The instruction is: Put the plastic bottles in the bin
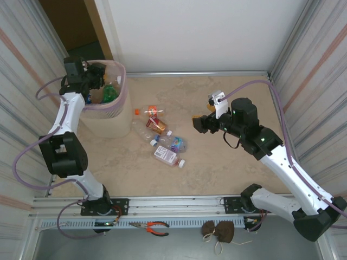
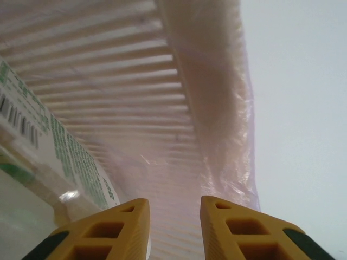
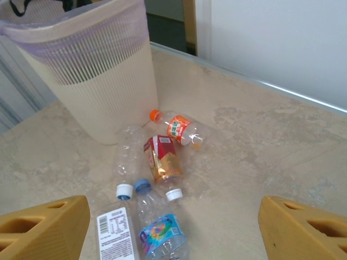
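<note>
Marbled beige worktop [image 1: 233,168] between corrugated walls carries the bin [image 1: 111,116] at the far left and, near its foot, five loose plastic bottles [image 1: 162,138]. Empty and thin-walled, they look light, slick and apt to roll or crumple, so I'd take one across its labelled middle, jaws square to its length. My right pincer [image 3: 173,203] hangs wide and empty above them. My left pincer [image 1: 98,73] sits at the bin's mouth, drawn in narrow with nothing between. From overhead I look down on green bottles [image 1: 110,93] inside the bin. The right wrist view meets the bin's ribbed outer wall instead, yet sorts the orange-capped bottle [image 3: 181,127] from the brown-labelled bottle [image 3: 161,160] just beside it. The left wrist view puts a green-printed label [image 2: 59,151] close against the inner wall.
</note>
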{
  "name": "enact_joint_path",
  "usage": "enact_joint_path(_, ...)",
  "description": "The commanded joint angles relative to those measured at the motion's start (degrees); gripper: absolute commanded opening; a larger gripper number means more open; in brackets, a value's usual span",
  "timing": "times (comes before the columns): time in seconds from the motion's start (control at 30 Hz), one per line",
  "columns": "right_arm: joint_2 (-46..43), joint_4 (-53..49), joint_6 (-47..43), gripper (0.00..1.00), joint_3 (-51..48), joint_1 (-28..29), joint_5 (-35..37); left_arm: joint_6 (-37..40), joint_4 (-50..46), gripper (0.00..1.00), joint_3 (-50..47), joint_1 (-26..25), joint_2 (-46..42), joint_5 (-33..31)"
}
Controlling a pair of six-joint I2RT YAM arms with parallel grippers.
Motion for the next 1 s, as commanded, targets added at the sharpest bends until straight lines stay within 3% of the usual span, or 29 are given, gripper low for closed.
enact_joint_path(0.0,-1.13,-0.87,0.67,0.8,1.11,0.61,0.81,2.68,-3.39,0.31,3.09,0.44,-2.94,1.63)
enact_joint_path(0.3,0.13,-3.72,5.12,0.79,1.28,0.74,0.47,10.54,-6.6,0.35,3.46,0.43,-8.6,4.97)
enact_joint_path(0.63,9.35,-8.38,18.92,0.71,1.97,3.95,2.33,23.86,-10.27,0.4,-2.1,0.38,-20.14,9.78)
enact_joint_path(0.8,13.83,-9.81,7.3,0.7,1.58,8.48,1.23,27.99,-10.03,0.42,-7.14,0.42,-26.0,13.02)
enact_joint_path(0.97,17.68,-11.99,-6.63,0.66,0.76,8.94,-1.19,30.69,-12.03,0.43,-11.13,0.44,-30.43,13.84)
